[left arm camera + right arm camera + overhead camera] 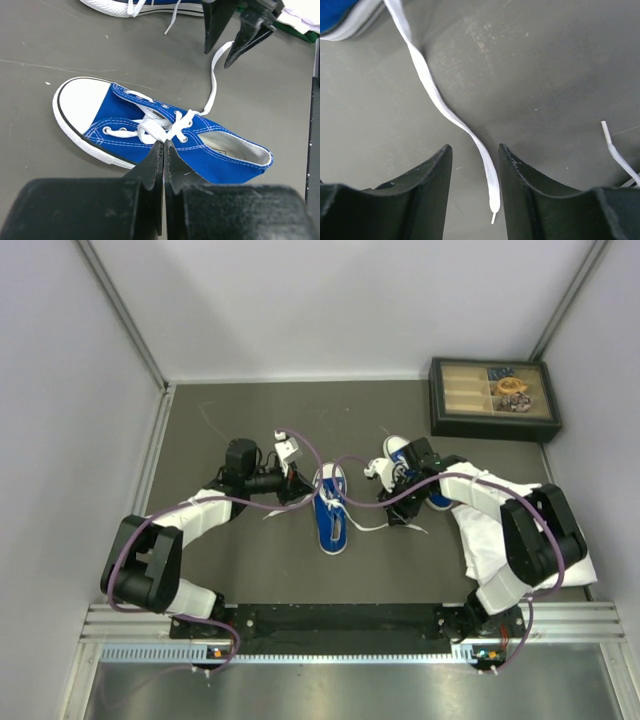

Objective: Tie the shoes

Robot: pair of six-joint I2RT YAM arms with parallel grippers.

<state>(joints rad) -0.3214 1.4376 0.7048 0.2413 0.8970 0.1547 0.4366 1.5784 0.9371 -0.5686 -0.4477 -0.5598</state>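
One blue shoe [332,520] lies in the middle of the mat, its white toe cap [80,102] pointing away from the arms. My left gripper [164,143] is shut, its tips pinching one white lace [160,127], drawn up off the shoe. A loose lace [440,107] trails off this shoe to the right. Its end lies on the mat between the fingers of my right gripper [475,150], which stands open and touches nothing. The second shoe [400,452] lies further back, partly hidden under the right arm.
A white cloth [480,540] is spread under the right arm. A dark compartment box [495,398] with small items sits at the back right. Another lace end [615,150] lies right of my right gripper. Walls close in the left and far sides.
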